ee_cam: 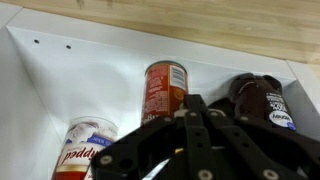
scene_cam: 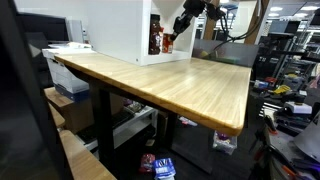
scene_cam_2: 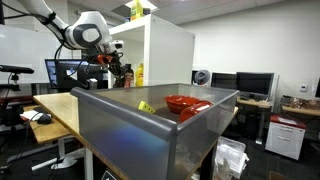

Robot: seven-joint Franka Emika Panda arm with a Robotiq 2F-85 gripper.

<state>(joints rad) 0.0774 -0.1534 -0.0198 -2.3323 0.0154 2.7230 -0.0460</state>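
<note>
Your pincer point(ee_cam: 196, 108) is clamped shut, empty. One glossy, round red can point(ee_cam: 166, 88) stands between one dark bottle point(ee_cam: 262, 100) and one white cup point(ee_cam: 85, 145).

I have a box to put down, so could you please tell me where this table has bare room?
The wooden tabletop is bare from the white cabinet to its near edge. Crowded: the cabinet's opening, where the shut gripper faces a red can, a white tub and a dark bottle side by side. The grey bin holds a red bowl.
</note>
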